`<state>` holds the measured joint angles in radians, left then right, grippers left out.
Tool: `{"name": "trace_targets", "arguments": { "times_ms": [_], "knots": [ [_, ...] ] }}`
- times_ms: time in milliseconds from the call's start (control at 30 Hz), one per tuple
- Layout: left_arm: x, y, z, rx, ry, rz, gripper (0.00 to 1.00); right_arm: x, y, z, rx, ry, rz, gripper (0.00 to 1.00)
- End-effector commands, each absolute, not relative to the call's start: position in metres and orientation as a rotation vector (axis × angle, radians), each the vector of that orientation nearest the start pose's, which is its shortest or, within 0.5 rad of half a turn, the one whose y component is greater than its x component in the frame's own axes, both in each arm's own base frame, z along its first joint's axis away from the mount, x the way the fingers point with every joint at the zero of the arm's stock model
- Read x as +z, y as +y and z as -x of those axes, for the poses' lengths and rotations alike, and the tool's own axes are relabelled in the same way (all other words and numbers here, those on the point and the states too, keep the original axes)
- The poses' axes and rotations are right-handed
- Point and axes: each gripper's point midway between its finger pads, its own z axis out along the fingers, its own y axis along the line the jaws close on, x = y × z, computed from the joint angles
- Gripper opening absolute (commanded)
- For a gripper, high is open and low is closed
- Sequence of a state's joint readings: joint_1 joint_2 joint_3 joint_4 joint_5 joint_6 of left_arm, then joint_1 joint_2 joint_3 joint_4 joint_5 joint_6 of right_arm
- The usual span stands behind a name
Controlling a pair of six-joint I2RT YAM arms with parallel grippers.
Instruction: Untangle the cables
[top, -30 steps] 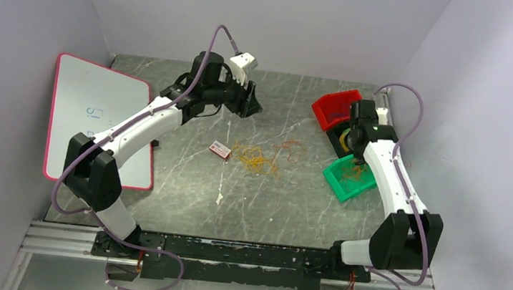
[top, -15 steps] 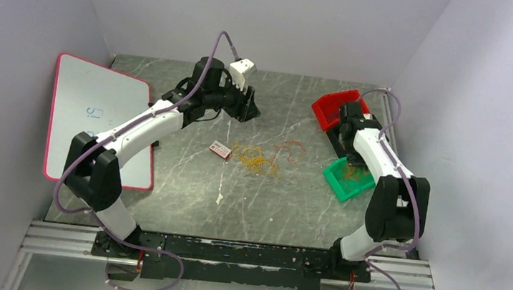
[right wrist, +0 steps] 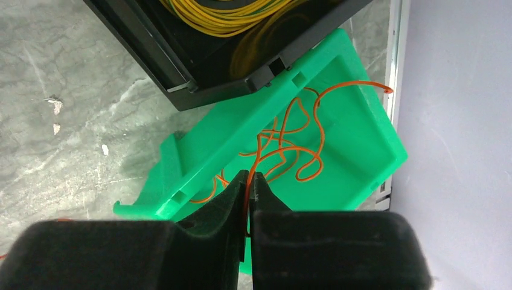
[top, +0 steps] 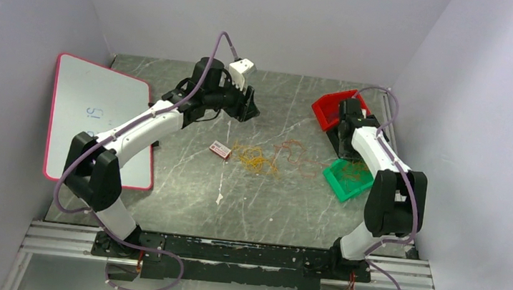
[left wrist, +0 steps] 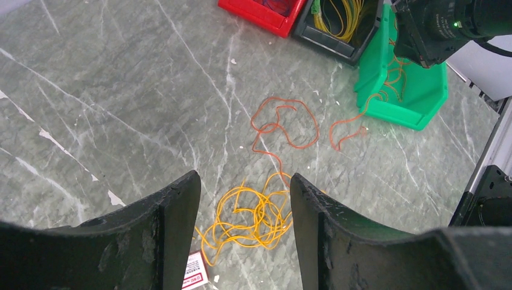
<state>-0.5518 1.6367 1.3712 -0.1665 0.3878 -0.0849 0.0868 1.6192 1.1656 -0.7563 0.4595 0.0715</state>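
Two tools: right tool (right wrist: 249, 178) pinches orange cable (right wrist: 356, 83), seen only from wrist; left tool (left wrist: 243, 179) gapes open.

We are looking at two robot arms. The left arm (top: 142, 122) and the right arm (top: 373, 147) are wearing smooth white shells over their long links, with chunky black housings (top: 96, 173) at the joints. A thin purple hose (top: 215, 46) is looping loosely along each arm. A small white camera block (top: 242, 66) is sitting by the left wrist. Both arms are sharing a black base rail (top: 228, 251). The left gripper (left wrist: 244, 181) is showing broad, matt black, scuffed fingers. The right gripper (right wrist: 249, 176) is showing thick black fingers tapering to narrow tips.
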Motion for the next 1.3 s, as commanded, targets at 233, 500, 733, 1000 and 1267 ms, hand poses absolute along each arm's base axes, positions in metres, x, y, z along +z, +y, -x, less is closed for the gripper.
{"name": "trace_targets", "arguments": {
  "times_ms": [233, 500, 733, 1000, 1267],
  "knots": [
    [0.236, -0.311, -0.383, -0.767, 1.896, -0.722, 0.61, 0.093, -0.044, -0.329, -0.542, 2.681, -0.166, 0.23],
    [0.237, -0.309, -0.384, -0.755, 1.896, -0.719, 0.61, 0.107, -0.042, -0.321, -0.522, 2.690, -0.180, 0.32],
    [0.238, -0.309, -0.383, -0.759, 1.893, -0.719, 0.61, 0.104, -0.043, -0.313, -0.515, 2.692, -0.216, 0.02],
    [0.239, -0.308, -0.383, -0.755, 1.891, -0.719, 0.62, 0.095, -0.030, -0.319, -0.291, 2.652, -0.348, 0.00],
    [0.238, -0.308, -0.384, -0.756, 1.891, -0.718, 0.61, 0.086, -0.048, -0.313, -0.295, 2.642, -0.435, 0.00]
  ]
}}
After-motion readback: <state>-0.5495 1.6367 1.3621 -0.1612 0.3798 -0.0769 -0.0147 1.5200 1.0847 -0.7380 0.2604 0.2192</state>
